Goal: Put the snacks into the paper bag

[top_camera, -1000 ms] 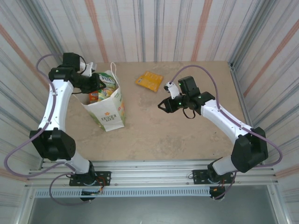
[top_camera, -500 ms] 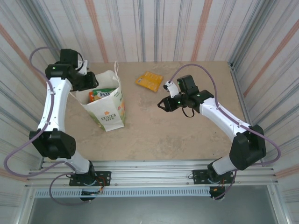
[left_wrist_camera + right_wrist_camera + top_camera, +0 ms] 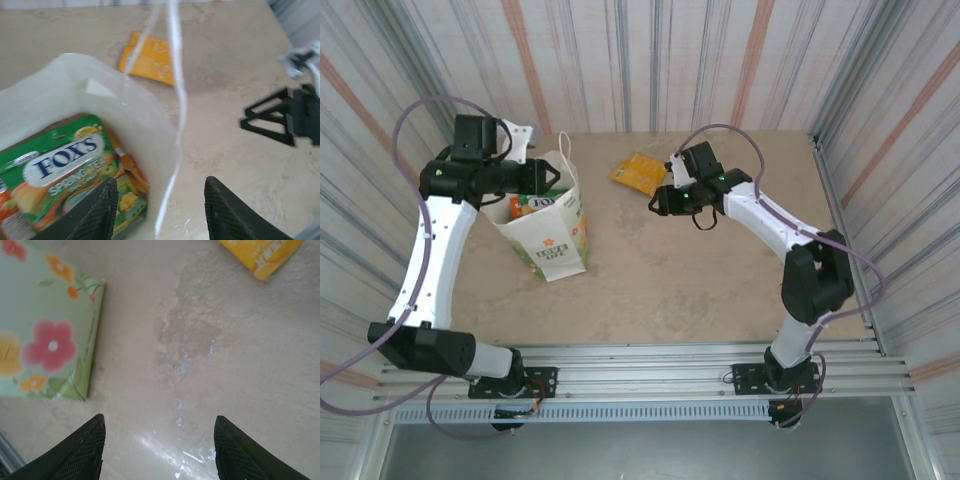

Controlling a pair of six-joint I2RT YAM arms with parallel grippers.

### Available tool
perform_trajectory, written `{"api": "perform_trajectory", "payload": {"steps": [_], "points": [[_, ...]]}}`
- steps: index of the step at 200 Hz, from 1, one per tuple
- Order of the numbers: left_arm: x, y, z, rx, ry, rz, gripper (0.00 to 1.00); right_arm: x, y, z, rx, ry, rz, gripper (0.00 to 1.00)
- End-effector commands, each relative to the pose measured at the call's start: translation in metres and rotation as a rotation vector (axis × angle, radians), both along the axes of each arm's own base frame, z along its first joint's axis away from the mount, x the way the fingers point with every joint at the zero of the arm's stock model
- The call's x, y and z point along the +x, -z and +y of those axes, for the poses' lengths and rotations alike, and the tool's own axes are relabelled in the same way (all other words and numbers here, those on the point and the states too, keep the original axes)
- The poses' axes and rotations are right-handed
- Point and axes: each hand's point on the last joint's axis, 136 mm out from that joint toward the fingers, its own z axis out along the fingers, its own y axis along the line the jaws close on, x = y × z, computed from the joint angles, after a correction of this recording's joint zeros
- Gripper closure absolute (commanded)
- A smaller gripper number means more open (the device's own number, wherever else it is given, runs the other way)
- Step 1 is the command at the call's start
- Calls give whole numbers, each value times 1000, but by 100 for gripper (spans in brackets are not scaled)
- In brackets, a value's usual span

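The flower-printed paper bag (image 3: 552, 232) stands open at the left of the table. Inside it lie a green-white packet (image 3: 62, 162) and other orange and yellow-green packets (image 3: 125, 197). My left gripper (image 3: 536, 178) hovers open over the bag's right rim (image 3: 161, 189), one finger above the packets, the other above the table. A white loop handle (image 3: 178, 95) rises in front of it. One orange packet (image 3: 640, 172) lies flat on the table at the back. My right gripper (image 3: 663, 201) hangs open and empty just right of and nearer than that packet (image 3: 261, 254).
The bag's flowered side (image 3: 45, 325) fills the left of the right wrist view. Bare table (image 3: 700, 280) stretches between the bag and the right arm. Striped walls (image 3: 650, 60) close in the table on three sides.
My left gripper has drawn back out of the bag and now hovers over its rim, the arm stretched higher. My right gripper has moved back and left towards the orange packet.
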Motion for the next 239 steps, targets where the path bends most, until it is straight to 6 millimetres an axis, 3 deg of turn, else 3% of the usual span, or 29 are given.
{"api": "perform_trajectory", "payload": {"steps": [1, 65, 92, 95, 133, 174, 239], "points": [[-8, -17, -21, -36, 148, -132, 49, 17, 15, -5, 18, 156, 130, 41], [-24, 5, -58, 21, 378, -174, 47, 84, 60, -11, 78, 340, 257, 43], [-20, 11, -63, 14, 394, -154, 47, 104, 79, -12, 68, 366, 279, 42], [-19, 12, -63, 12, 397, -153, 47, 110, 71, -10, 80, 364, 256, 42], [-13, 7, -68, 8, 411, -166, 47, 139, 91, -18, 70, 402, 250, 41], [-9, 12, -67, 29, 416, -167, 47, 163, 111, -20, 63, 427, 248, 41], [-4, 14, -65, 53, 399, -168, 47, 184, 135, 1, 112, 421, 258, 42]]}}
